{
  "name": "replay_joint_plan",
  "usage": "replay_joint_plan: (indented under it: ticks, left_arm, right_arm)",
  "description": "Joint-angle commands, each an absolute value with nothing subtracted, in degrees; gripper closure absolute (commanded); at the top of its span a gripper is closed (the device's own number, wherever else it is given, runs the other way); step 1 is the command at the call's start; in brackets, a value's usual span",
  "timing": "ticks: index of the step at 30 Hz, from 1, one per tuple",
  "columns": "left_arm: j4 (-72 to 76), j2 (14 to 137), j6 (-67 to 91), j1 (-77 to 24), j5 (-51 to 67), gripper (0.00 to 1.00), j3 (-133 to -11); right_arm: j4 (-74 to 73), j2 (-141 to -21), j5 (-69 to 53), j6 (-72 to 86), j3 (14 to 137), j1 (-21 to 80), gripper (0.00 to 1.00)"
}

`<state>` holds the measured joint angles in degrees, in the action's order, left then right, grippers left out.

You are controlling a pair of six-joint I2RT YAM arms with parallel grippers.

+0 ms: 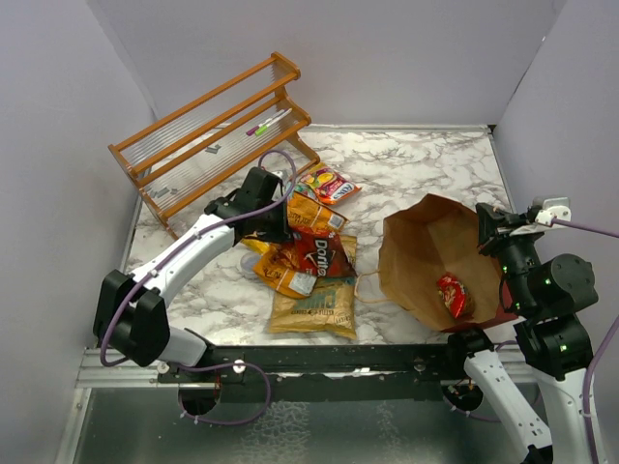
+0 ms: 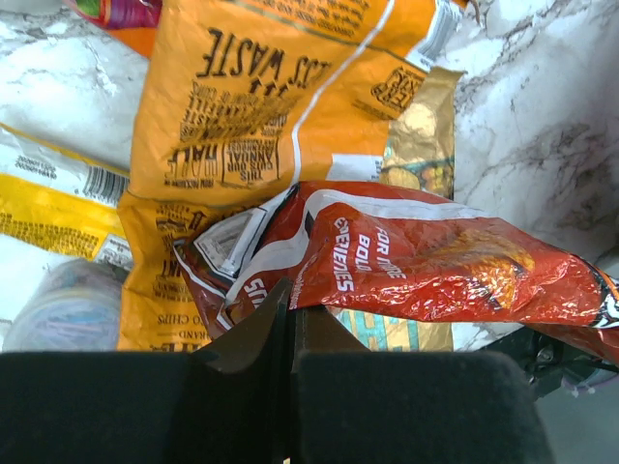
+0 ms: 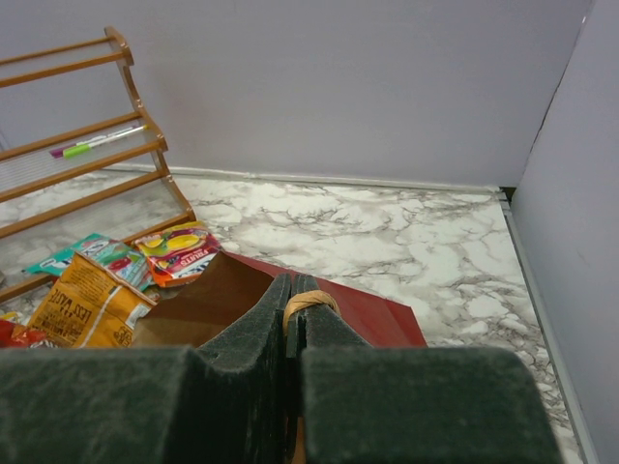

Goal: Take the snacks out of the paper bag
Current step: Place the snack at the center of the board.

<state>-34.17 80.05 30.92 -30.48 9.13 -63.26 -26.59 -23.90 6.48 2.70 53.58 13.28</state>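
- At table (image 1: 426, 164) centre — snacks (image 1: 311, 261) piled at 9 o'clock of the paper bag (image 1: 416, 242); one red packet (image 1: 452, 295) inside it.
- Left gripper (image 2: 290, 295) — clenched, tips touching the Doritos bag (image 2: 435, 266).
- Right gripper (image 3: 292, 290) — grasping the bag's twisted handle (image 3: 309, 302).

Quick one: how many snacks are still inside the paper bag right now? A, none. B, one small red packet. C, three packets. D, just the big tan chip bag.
B: the top view shows a single small red packet lying inside the paper bag, while the other snacks sit in a pile out on the table.
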Motion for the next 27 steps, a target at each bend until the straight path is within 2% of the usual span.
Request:
replay_joint_plan:
  ticks: [1, 5, 12, 15, 17, 19, 20, 21, 24, 27]
  left_arm:
    - [-30.3, 82.3, 29.8, -28.3, 12.5, 1.00, -63.6]
    - [-28.9, 84.2, 29.7, -27.8, 10.7, 1.00, -67.5]
    - [-27.7, 88.3, 26.7, -27.5, 4.6, 0.87, -73.2]
    - [-26.8, 85.9, 25.7, -27.4, 1.8, 0.72, -71.7]
    - [-27.5, 83.6, 24.8, -27.4, 0.8, 0.62, -71.5]
    - [-27.9, 80.2, 23.4, -27.4, 1.7, 0.43, -71.2]
    - [-27.6, 78.1, 23.1, -27.4, 2.7, 0.31, -70.7]
    - [-27.2, 76.1, 22.8, -27.4, 3.7, 0.24, -70.2]
    - [-23.4, 68.9, 21.4, -27.4, 10.0, 0.23, -67.1]
    - [-15.7, 61.5, 20.6, -27.6, 19.4, 0.22, -61.5]
  right_arm:
    - [-25.6, -22.7, 5.7, 2.3, 53.9, 13.3, 0.98]
    - [-24.7, -23.1, 2.6, 2.8, 53.4, 13.3, 0.98]
    - [-24.4, -24.0, -1.4, 2.8, 54.2, 13.3, 0.98]
    - [-24.1, -23.6, -12.7, -0.5, 53.6, 13.3, 0.98]
    - [-23.9, -23.2, -25.9, -3.3, 52.8, 13.3, 0.98]
    - [-23.6, -22.6, -37.0, -6.1, 51.3, 13.3, 0.98]
    - [-23.3, -22.2, -40.4, -6.6, 50.3, 13.3, 0.98]
    - [-23.2, -21.8, -43.1, -7.3, 49.4, 13.3, 0.98]
    - [-22.7, -19.7, -47.7, -10.7, 45.8, 13.3, 0.98]
    - [-22.3, -17.5, -45.8, -12.1, 42.9, 13.4, 0.98]
